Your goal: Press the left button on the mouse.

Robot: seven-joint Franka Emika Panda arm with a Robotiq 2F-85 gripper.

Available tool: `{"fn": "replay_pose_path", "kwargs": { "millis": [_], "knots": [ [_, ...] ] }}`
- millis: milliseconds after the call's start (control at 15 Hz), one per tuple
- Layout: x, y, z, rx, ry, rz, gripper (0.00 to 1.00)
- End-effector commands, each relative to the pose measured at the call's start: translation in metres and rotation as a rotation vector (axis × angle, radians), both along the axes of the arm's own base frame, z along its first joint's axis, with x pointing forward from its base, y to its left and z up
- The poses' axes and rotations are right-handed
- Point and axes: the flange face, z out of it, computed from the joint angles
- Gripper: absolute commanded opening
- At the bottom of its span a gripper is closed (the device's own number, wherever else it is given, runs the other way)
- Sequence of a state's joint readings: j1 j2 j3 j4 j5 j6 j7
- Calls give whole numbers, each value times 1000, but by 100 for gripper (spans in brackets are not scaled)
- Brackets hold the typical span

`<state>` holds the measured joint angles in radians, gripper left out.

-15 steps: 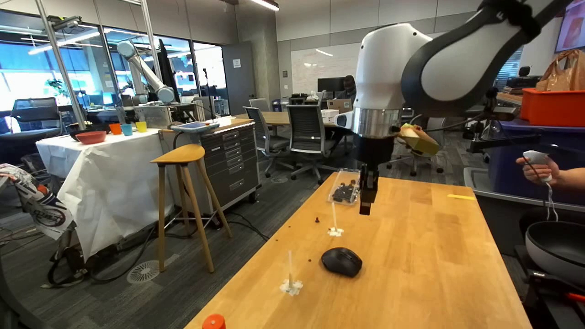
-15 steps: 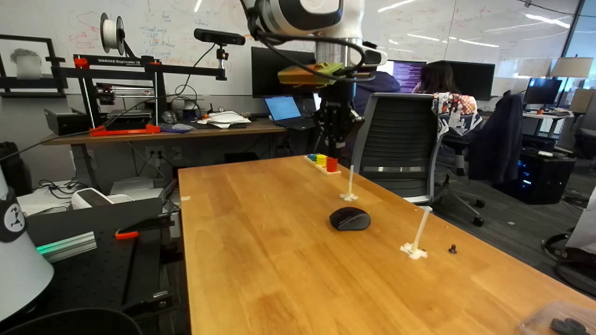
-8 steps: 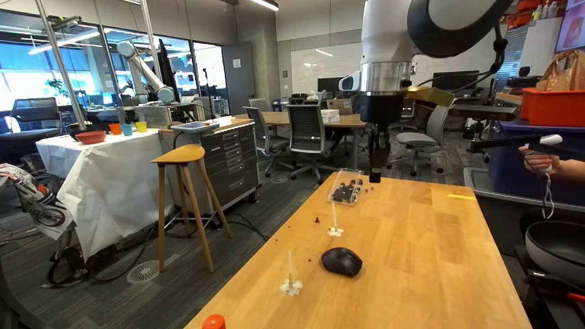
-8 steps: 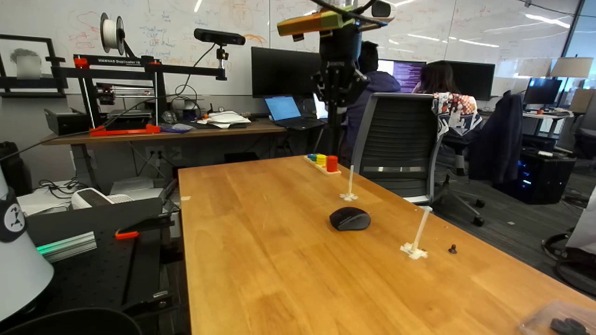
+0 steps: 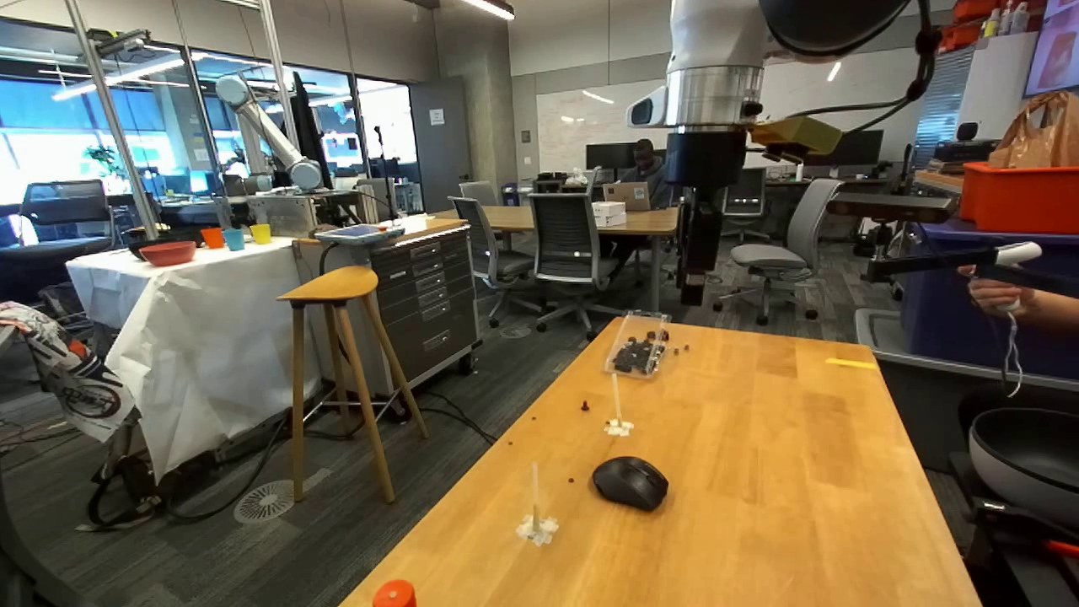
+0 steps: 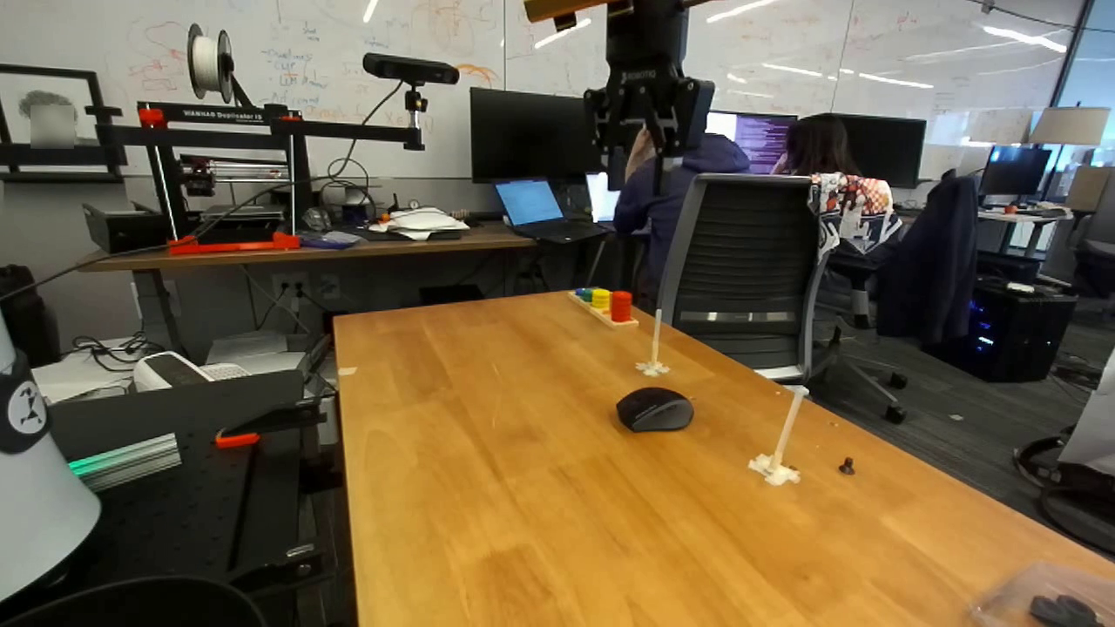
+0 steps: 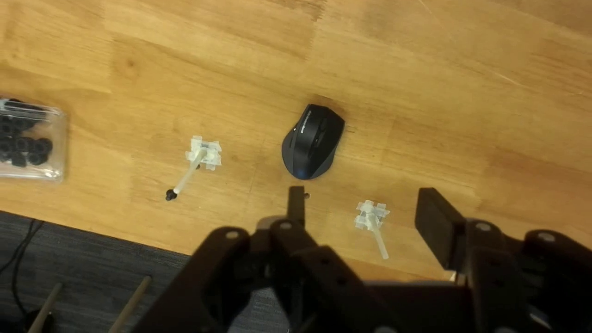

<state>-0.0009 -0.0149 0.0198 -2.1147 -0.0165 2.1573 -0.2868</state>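
Risen, your spread pincer (image 6: 638,177) hangs upper-centre in an exterior view, clear of the mouse (image 6: 655,410), whose button-press is seemingly done.

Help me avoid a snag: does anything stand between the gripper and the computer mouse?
Nothing visible stands between the open gripper and the black computer mouse. In the wrist view, though, a taped-down stick stands left of the mouse and another taped-down stick to its lower right; either might catch the gripper if it strays.
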Motion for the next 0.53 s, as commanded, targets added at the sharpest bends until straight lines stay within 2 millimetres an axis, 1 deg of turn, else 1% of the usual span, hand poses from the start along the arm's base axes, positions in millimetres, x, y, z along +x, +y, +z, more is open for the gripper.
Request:
{"fn": "replay_pose_path", "kwargs": {
  "millis": [0,67,400,467],
  "knots": [
    [-1,-5,18,-13,11,22,96],
    [-1,-5,19,-11,18,24,99],
    [-7,-9,20,0,101,26,100],
    [-5,-3,6,-4,73,17,100]
  ]
}}
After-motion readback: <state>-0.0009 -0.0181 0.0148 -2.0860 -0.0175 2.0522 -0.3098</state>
